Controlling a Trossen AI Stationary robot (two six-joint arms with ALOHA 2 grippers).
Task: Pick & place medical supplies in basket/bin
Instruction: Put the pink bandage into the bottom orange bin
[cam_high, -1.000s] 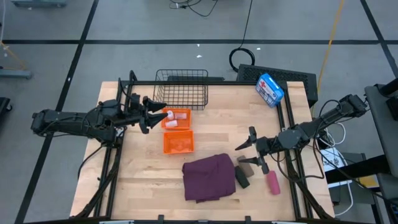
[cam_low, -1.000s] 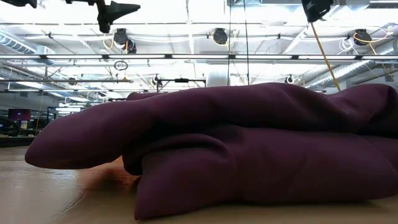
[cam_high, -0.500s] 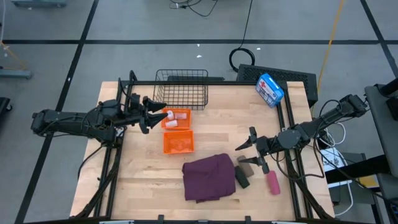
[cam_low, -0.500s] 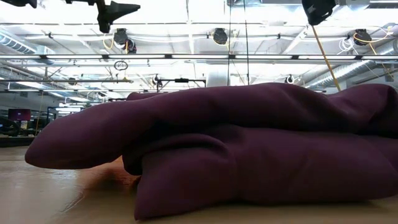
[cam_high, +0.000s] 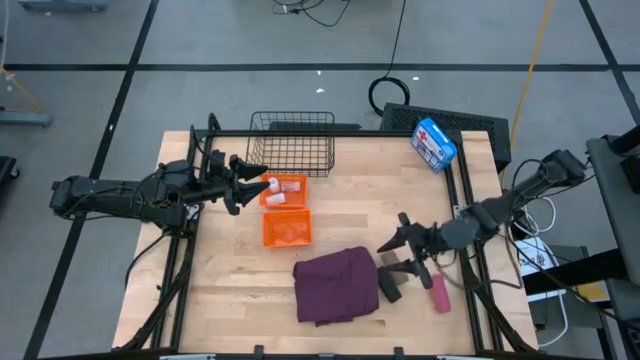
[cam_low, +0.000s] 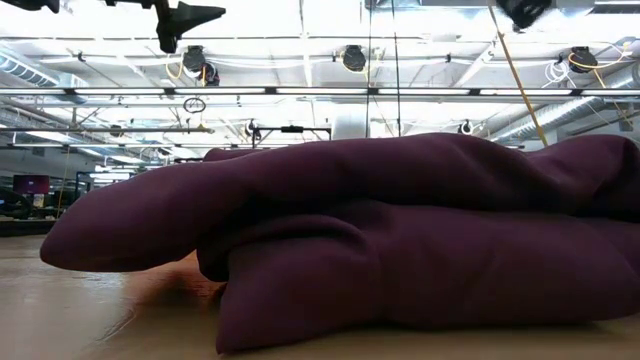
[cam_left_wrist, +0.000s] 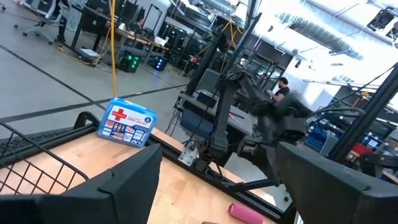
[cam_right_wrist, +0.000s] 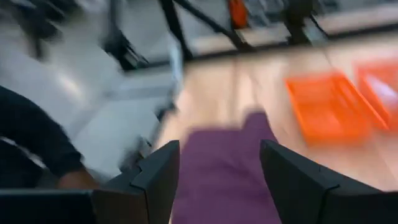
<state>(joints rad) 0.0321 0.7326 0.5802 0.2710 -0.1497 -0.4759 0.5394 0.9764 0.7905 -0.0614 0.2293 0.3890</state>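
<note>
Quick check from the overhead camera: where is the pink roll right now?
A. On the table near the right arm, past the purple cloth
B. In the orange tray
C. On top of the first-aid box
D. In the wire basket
A: the high view shows the pink roll lying on the table beside the right gripper, on the far side of the purple cloth from the orange tray.

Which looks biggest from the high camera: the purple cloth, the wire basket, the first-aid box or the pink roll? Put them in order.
1. Purple cloth and wire basket: too alike to rank.
2. Blue-and-white first-aid box.
3. Pink roll, the smallest.
</note>
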